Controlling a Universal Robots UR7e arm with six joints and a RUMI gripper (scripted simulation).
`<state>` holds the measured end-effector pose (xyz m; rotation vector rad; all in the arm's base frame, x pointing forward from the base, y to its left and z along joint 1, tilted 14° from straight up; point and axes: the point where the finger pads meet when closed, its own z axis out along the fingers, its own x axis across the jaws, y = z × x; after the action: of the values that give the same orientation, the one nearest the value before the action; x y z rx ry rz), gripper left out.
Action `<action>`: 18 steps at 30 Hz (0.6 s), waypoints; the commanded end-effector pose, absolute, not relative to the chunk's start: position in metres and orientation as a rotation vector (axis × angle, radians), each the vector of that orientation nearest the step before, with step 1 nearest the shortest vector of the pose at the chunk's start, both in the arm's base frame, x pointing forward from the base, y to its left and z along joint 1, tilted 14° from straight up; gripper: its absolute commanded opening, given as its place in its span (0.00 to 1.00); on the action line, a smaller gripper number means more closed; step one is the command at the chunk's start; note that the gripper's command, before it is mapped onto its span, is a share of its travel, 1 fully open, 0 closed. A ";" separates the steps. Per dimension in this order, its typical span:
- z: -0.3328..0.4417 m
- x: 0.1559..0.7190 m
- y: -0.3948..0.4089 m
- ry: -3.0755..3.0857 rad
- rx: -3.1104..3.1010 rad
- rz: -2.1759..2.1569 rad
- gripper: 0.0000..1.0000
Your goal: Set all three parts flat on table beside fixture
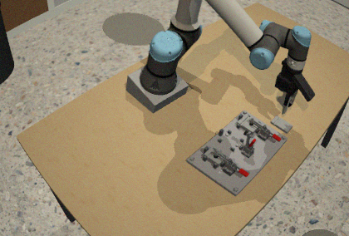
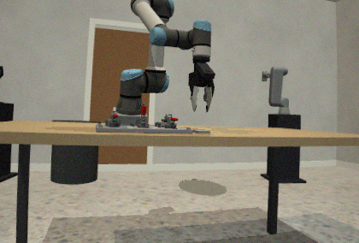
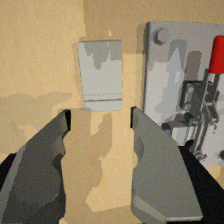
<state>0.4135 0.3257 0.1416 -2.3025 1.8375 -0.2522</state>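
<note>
A flat grey plate point(image 1: 282, 124) point(image 3: 100, 75) lies on the wooden table just beyond the far right corner of the grey fixture point(image 1: 196, 159) point(image 2: 128, 129) point(image 3: 160, 65). My gripper point(image 1: 287, 109) point(image 2: 201, 108) point(image 3: 100, 109) hangs above the plate, well clear of the table. Its fingers stand apart with nothing between them. The fixture carries toggle clamps with red handles point(image 1: 276, 137) point(image 1: 243, 172) point(image 1: 252, 141). Whether parts still sit under the clamps is too small to tell.
The arm's base block point(image 1: 157, 90) stands at the back of the table, left of the fixture. The table's right edge point(image 1: 332, 115) runs close to the plate. A grey device on a black pedestal point(image 2: 278, 88) stands off the table at the right.
</note>
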 end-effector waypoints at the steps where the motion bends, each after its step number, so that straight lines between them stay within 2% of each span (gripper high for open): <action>1: 0.143 0.413 0.326 1.837 -2.301 -0.253 0.28; 8: 0.159 0.409 0.325 1.837 -2.301 -0.253 0.28; 18: 0.230 0.391 0.322 1.837 -2.301 -0.253 0.28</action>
<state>0.3980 0.3237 0.2034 -2.3002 1.8352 -0.2540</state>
